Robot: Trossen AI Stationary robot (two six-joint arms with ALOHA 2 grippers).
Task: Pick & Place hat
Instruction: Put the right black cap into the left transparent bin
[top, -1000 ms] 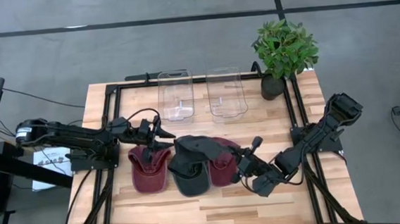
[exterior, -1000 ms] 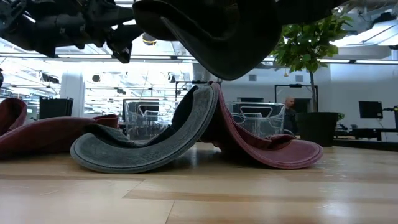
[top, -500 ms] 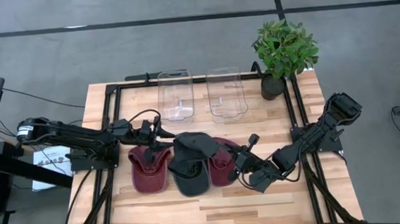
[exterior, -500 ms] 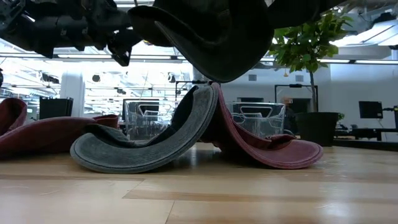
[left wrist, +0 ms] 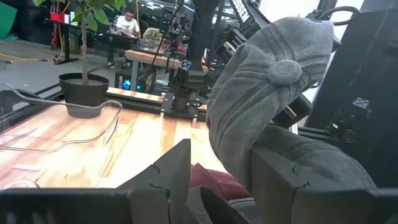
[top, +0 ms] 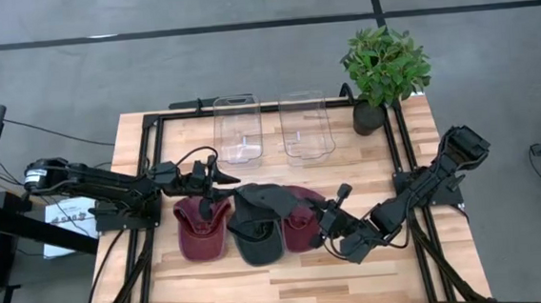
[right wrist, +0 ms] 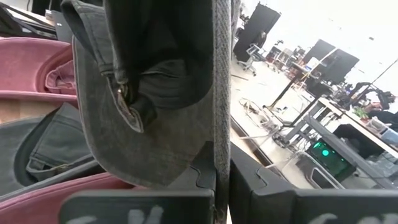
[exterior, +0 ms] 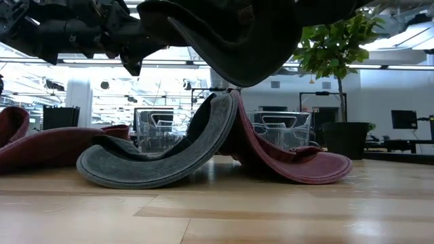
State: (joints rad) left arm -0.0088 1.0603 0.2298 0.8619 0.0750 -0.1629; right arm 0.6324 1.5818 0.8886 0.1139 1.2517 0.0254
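Right gripper lifts grey hat above wooden table.

Light wood table, pale planks with darker streaks, framed in black rails. Beside the dark grey cap lying mid-table: a maroon cap on one side, a second maroon cap on the other. Above it, a raised grey cap, ribbed seams, matching grey button. Behind it, two clear bins. Green-leaved plant in black pot. Grey floor crossed by black lines.
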